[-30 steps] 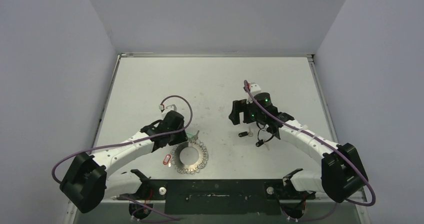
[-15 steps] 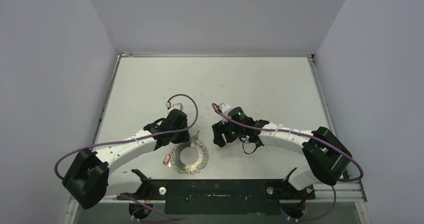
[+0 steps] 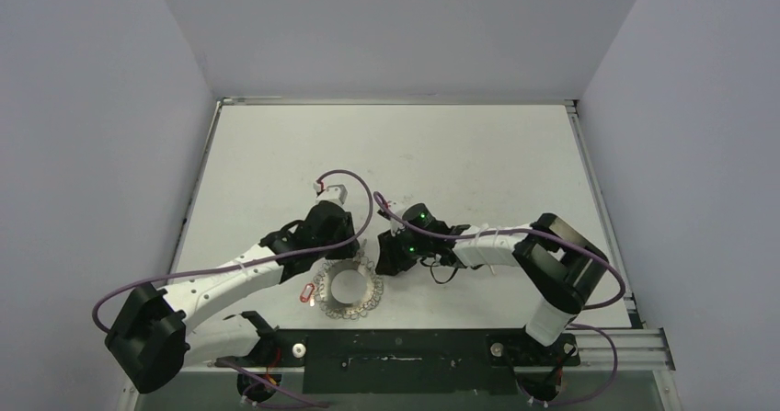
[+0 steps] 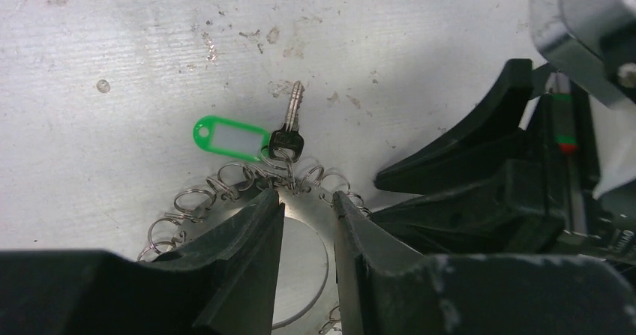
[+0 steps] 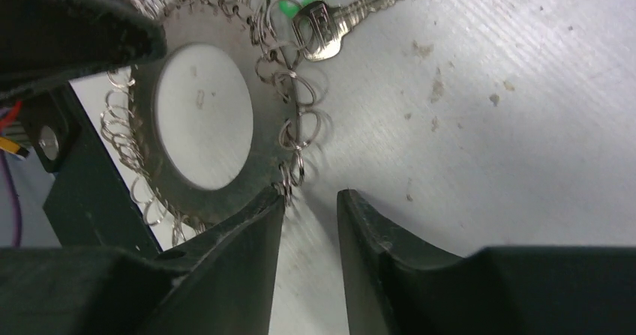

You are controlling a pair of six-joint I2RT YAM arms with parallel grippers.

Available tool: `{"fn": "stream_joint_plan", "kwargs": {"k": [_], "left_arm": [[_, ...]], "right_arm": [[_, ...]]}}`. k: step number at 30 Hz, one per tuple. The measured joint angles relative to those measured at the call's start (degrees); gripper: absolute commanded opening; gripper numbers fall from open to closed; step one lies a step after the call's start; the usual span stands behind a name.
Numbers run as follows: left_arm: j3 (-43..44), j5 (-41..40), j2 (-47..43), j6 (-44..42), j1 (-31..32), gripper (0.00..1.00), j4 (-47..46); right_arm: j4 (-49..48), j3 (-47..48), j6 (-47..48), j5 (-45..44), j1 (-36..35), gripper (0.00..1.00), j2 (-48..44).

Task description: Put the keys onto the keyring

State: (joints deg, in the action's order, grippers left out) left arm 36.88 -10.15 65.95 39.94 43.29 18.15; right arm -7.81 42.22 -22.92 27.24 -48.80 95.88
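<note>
Already on keyring, 1 key, grn tag

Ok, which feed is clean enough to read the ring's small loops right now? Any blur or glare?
Left wrist: sharpest view; the key, the green tag and the keyring loops read clearly, with no glare. Right wrist: the key and the nearby loops are soft, and the whole frame is motion-blurred. Top external: evenly lit, but the loops are too small to resolve.
</note>
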Motion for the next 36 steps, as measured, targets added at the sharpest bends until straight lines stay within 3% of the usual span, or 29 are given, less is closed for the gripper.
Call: {"fn": "stream_joint_plan", "kwargs": {"k": [15, 25, 36], "left_arm": [[-0.92, -1.68, -1.14, -2.08, 0.92, 0.29, -0.85], [-0.98, -2.01, -2.27, -4.33, 0.94, 0.29, -0.90], [-7.41, 1.18, -12.37, -13.07, 1.31, 0.30, -8.20]], "right_arm": [[-6.03, 1.92, -5.57, 4.26, 0.00, 0.00, 5.25], [-3.61, 1.92, -4.42, 5.55, 0.00, 0.00, 3.10], [11.89, 7.32, 8.48, 5.60, 0.00, 0.00, -9.49]]}}
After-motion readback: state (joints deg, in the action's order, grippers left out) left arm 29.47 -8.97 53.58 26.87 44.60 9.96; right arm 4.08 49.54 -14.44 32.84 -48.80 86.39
